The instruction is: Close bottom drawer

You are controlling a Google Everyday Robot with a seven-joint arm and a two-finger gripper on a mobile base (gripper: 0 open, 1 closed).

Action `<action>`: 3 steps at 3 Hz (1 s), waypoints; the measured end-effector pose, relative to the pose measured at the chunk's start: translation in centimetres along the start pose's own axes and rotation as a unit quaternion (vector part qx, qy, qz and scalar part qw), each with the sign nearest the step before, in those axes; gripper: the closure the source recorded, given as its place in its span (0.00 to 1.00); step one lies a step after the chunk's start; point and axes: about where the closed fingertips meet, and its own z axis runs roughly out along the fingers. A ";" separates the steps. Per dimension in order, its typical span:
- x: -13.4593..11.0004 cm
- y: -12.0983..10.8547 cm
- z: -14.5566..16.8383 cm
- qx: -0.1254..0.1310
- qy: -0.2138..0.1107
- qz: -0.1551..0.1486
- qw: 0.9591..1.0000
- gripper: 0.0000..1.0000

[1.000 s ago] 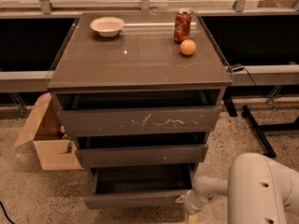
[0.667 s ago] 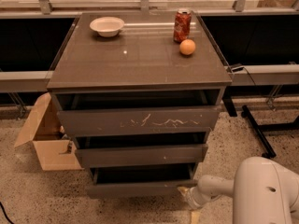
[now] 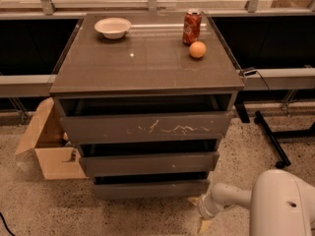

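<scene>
1. You've got one cabinet with three drawers stacked in it: a tall scratched one, a middle one, and the slim bottom drawer at 6 o'clock on the cabinet, right above the floor.
2. A dark strip shows above the bottom drawer's front, so it's not fully in.
3. On top: one bowl at 11 o'clock, one can at 1 o'clock, and one orange just beside the can.
4. One open cardboard box sits on the floor at 9 o'clock from the cabinet.
5. Your gripper is low at 5 o'clock, just off the bottom drawer's right corner. It's mostly open; honestly can't tell whether it touches the drawer. It doesn't seem to be carrying anything.
</scene>
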 end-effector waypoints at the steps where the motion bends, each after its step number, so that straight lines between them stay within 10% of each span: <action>1: 0.2 -0.7 -0.1 0.007 -0.005 -0.003 1.000 0.41; 2: 0.5 -1.9 -0.3 0.016 -0.006 -0.005 1.000 0.64; 3: 1.1 -3.2 -0.5 0.026 -0.008 -0.003 1.000 0.62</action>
